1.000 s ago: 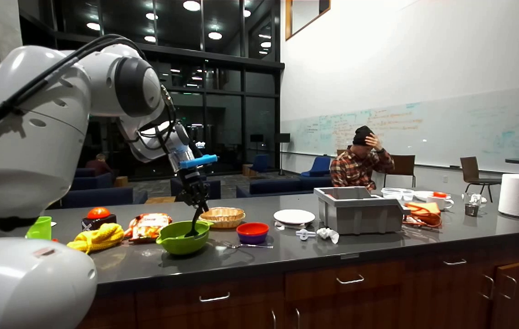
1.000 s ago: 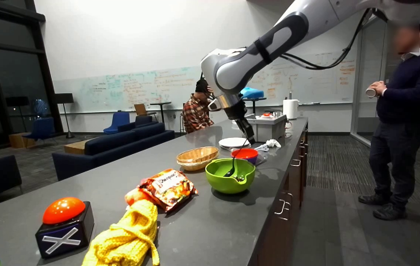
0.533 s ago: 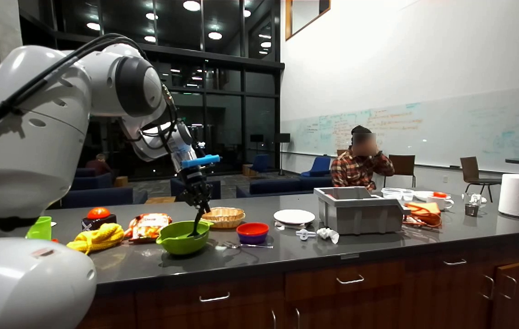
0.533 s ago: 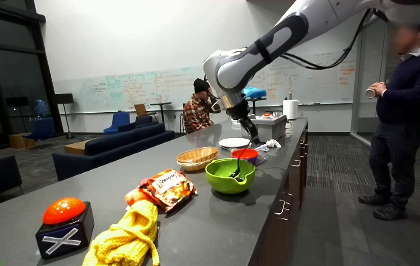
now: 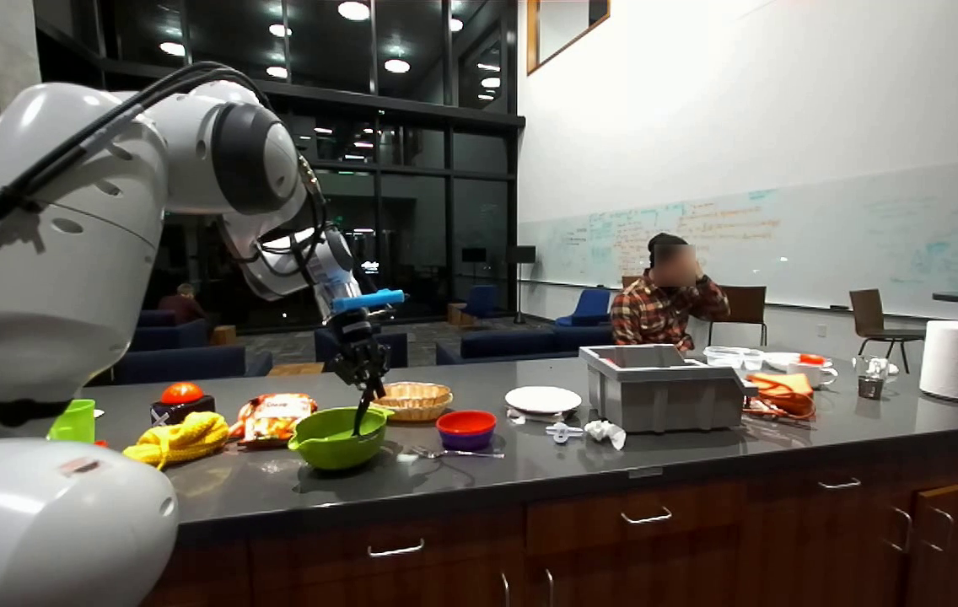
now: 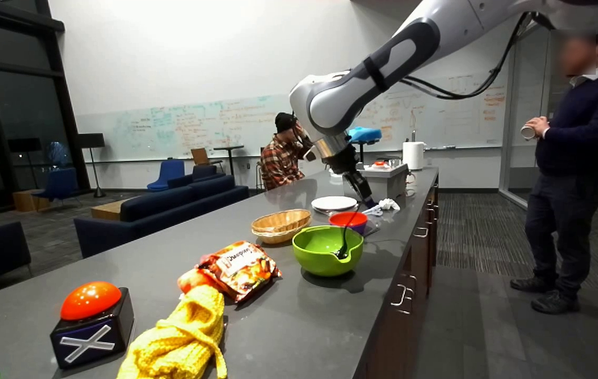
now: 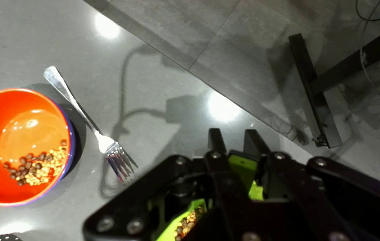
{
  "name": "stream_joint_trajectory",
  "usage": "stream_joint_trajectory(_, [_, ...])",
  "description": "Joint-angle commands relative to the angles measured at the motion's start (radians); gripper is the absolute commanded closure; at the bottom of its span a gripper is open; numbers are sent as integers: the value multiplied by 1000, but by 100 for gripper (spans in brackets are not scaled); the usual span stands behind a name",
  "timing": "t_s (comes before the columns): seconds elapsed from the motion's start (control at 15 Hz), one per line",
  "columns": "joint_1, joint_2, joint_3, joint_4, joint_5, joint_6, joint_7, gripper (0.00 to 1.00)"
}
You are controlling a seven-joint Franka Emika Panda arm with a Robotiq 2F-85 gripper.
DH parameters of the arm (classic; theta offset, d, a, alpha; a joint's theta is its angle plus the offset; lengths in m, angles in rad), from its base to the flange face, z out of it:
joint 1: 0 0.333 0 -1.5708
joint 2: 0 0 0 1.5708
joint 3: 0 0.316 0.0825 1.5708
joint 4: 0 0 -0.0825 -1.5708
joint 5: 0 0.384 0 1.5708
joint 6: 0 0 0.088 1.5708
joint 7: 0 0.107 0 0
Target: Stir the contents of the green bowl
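The green bowl [image 5: 334, 451] stands on the counter near its front edge; it also shows in an exterior view [image 6: 319, 263]. In the wrist view the bowl [image 7: 168, 230] is mostly hidden by the gripper. Its contents [image 7: 184, 225], brown beans and small yellow pieces, show partly there. My gripper [image 5: 376, 389] is above the bowl's rim, also in an exterior view [image 6: 367, 201] and the wrist view [image 7: 232, 134]. It is shut on the handle of a black spoon [image 6: 344, 242]. The spoon leans down into the bowl, its head among the contents near the spout side.
A red and purple bowl [image 5: 466, 428] with beans and a fork [image 5: 470, 455] lie beside the green bowl. A wicker basket [image 6: 280, 226] stands behind. A noodle packet [image 6: 238, 268] and yellow knit cloth [image 6: 178, 337] lie close. A grey bin [image 5: 664, 392] stands further off.
The spoon's head has moved across the bowl from the middle toward the spout side, and the spoon stands steeper. My gripper has shifted slightly the same way. The bowl has stayed put.
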Motion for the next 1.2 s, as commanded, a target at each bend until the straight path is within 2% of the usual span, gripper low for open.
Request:
stream_joint_trajectory(0.0, [5, -36, 14, -38, 19, -11, -16, 94])
stream_joint_trajectory(0.47, [23, -17, 43, -13, 43, -2, -37, 94])
stream_joint_trajectory(1.13, [17, 46, 24, 91, 60, -17, -26, 94])
